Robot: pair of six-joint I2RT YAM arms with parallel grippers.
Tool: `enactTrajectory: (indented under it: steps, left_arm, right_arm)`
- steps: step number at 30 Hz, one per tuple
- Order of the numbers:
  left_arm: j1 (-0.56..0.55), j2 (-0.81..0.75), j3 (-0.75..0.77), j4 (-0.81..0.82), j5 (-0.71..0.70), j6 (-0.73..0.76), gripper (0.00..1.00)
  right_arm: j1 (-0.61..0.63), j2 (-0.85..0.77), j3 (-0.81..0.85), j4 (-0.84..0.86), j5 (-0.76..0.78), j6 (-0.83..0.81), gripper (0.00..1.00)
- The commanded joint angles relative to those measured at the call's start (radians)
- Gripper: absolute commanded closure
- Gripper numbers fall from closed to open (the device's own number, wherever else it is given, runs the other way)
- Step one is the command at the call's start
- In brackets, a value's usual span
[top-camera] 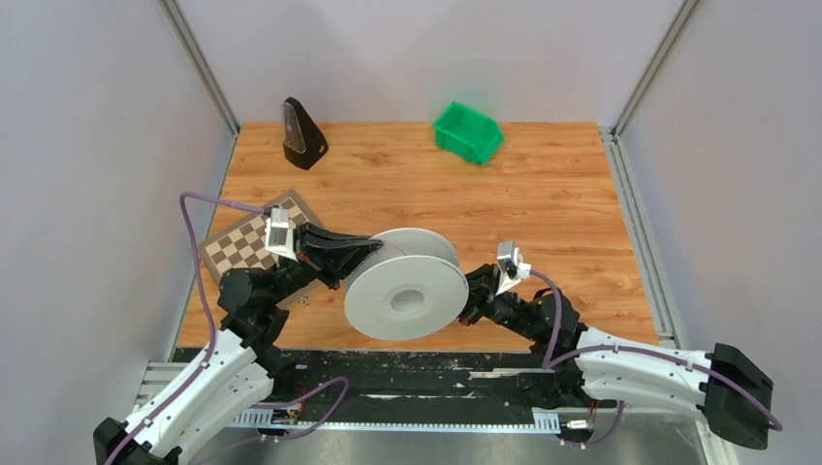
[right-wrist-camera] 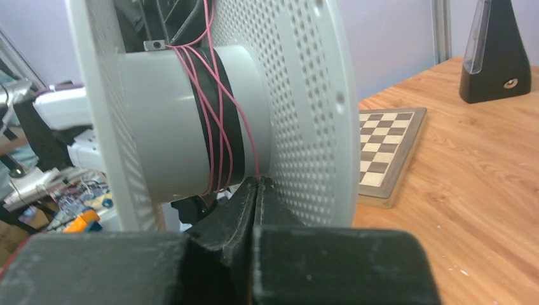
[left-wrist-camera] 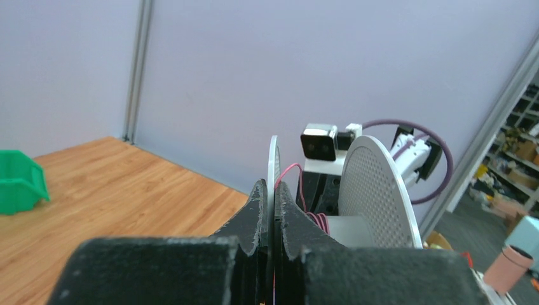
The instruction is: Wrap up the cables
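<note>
Reel [top-camera: 405,295] fills near centre of table [top-camera: 582,223]; left gripper [top-camera: 376,250] crowds its 10 o'clock rim, right gripper [top-camera: 468,298] its 3. Pink cable [right-wrist-camera: 216,114] strings the slot between discs. Chessboard [top-camera: 242,242] at 9, metronome [top-camera: 303,134] at 11, green bin [top-camera: 468,132] at 1. Bare wood 12 to 2 passable; under-reel gap unclear.

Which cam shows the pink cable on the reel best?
Right wrist: the pink cable crosses the hub of the reel close up, each loop distinct. Left wrist catches only a short stretch between the discs. Top view shows the reel's disc, barely any cable.
</note>
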Motion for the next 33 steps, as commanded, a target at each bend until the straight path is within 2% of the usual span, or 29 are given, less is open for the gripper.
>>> enactTrajectory:
  steps: [1,5,13,15,20,25,30,33]
  left_arm:
    - [0.008,-0.009,-0.037,0.179,-0.242,-0.010,1.00]
    - [0.008,0.021,-0.076,0.226,-0.351,-0.053,1.00]
    - [0.006,0.081,-0.104,0.252,-0.431,-0.142,1.00]
    - [0.006,0.084,-0.122,0.258,-0.457,-0.149,1.00]
    - [0.005,0.075,-0.139,0.246,-0.508,-0.158,1.00]
    - [0.006,0.057,-0.131,0.221,-0.471,-0.111,1.00]
    - [0.006,0.010,-0.128,0.148,-0.468,-0.083,1.00]
    - [0.006,0.002,-0.121,0.115,-0.476,-0.089,1.00]
  right_arm:
    - [0.009,0.066,0.020,0.166,0.026,0.127,1.00]
    - [0.011,0.114,0.034,0.178,0.085,0.172,1.00]
    - [0.017,0.222,0.017,0.276,0.291,0.360,1.00]
    - [0.017,0.255,0.016,0.320,0.303,0.355,1.00]
    - [0.018,0.296,0.051,0.262,0.332,0.389,1.00]
    - [0.016,0.268,0.038,0.209,0.383,0.381,0.99]
    - [0.011,0.179,0.010,0.149,0.390,0.323,0.89]
    - [0.012,0.138,-0.016,0.152,0.392,0.307,0.87]
